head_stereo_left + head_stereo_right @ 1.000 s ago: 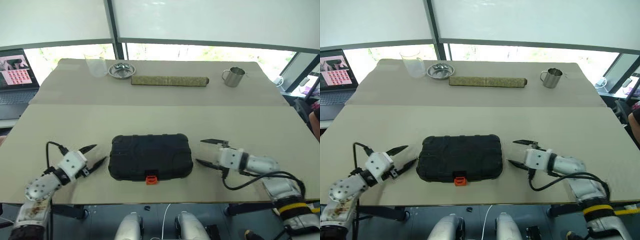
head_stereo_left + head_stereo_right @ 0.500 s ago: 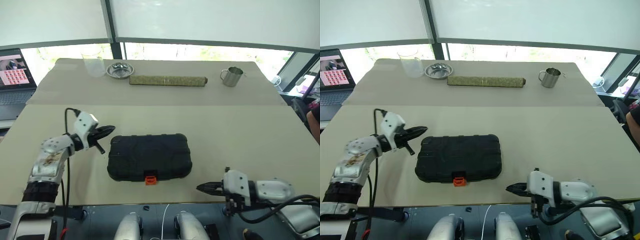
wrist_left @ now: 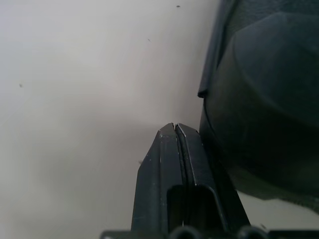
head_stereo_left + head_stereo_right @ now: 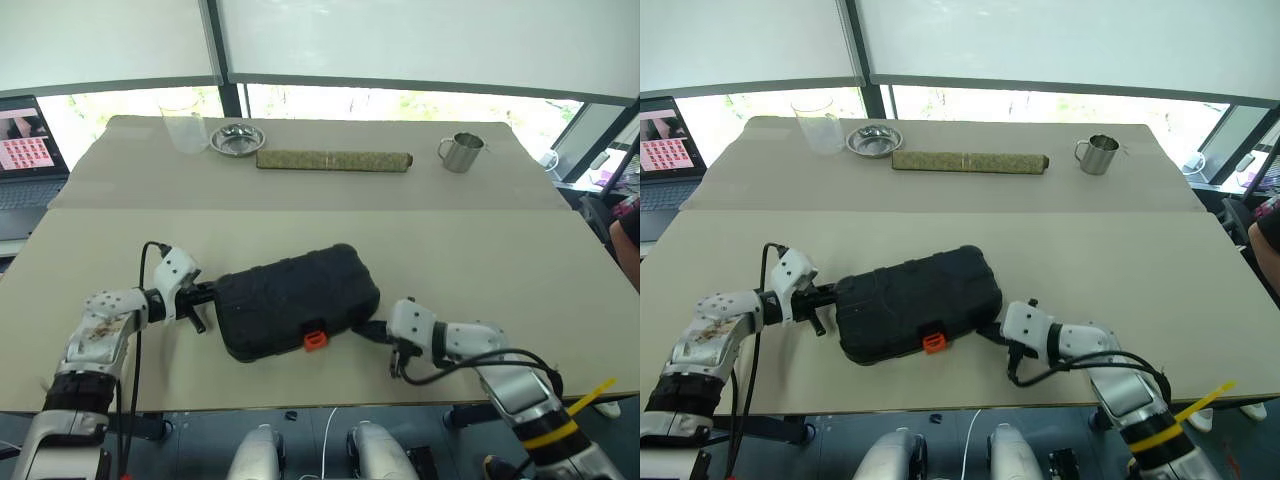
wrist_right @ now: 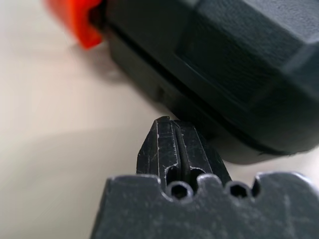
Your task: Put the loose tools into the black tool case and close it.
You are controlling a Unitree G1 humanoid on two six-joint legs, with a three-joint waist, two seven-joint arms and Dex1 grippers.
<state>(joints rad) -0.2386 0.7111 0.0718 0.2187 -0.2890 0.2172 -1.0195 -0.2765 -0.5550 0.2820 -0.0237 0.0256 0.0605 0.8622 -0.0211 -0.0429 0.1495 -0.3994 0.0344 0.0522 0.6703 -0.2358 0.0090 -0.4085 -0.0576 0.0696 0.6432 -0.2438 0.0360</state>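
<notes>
Black tool case (image 4: 296, 301) now skewed, both tools (image 4: 205, 293) (image 4: 372, 330) snapped closed, pressed against its ends

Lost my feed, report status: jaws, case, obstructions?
Both jaws shut: left gripper at the black tool case's left end, right gripper at its near right corner. Case closed, sitting askew, orange latch at front. Nothing in the way.

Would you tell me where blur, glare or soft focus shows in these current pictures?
Right wrist view: the orange latch is smeared and soft, while the right gripper is crisp. Left wrist view: the black tool case is blurred. Eye views: the windows behind the table are blown out by daylight.
</notes>
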